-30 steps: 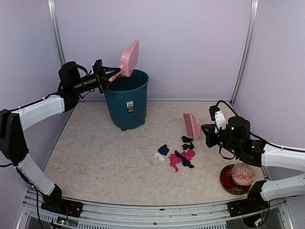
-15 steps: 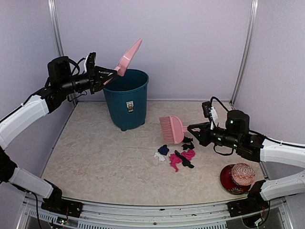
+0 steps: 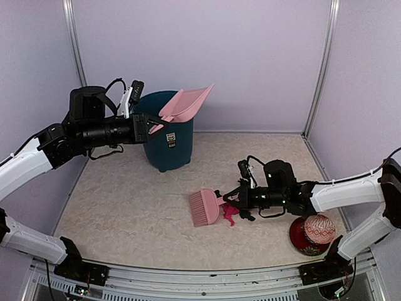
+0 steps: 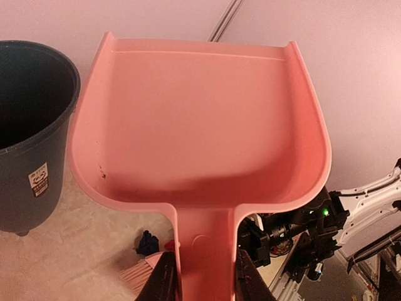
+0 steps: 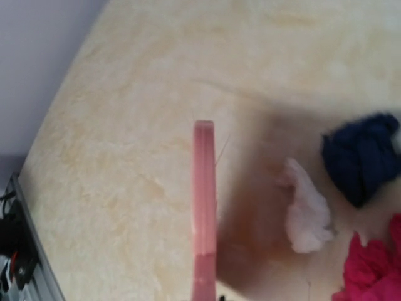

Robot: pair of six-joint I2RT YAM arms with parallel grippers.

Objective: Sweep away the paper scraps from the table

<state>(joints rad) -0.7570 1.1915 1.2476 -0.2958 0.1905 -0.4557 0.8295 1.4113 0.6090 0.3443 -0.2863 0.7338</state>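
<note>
Holding the dustpan (image 3: 186, 105) up in the air by its handle, the left claw (image 3: 150, 125) has its fingers (image 4: 164, 282) pinched on either side of the stem. The pan is tilted and hangs over the rim of the teal bin (image 3: 166, 141) at the back left of the worktop (image 3: 119, 207). The left wrist cam shows a few dark specks near one inner corner of the pan.

The right claw (image 3: 227, 197) is clamped tight on the brush (image 3: 205, 207) handle, bristles up above the worktop just left of the scraps (image 3: 230, 213). The scraps sit in a loose bunch mid-right of the worktop, mostly tucked under the right arm in the top view. The right wrist cam shows a navy one, a pale one and a magenta one right beside the brush.

A red patterned ball (image 3: 319, 229) sits in a red dish (image 3: 299, 237) near the front right corner, apart from the pile.
</note>
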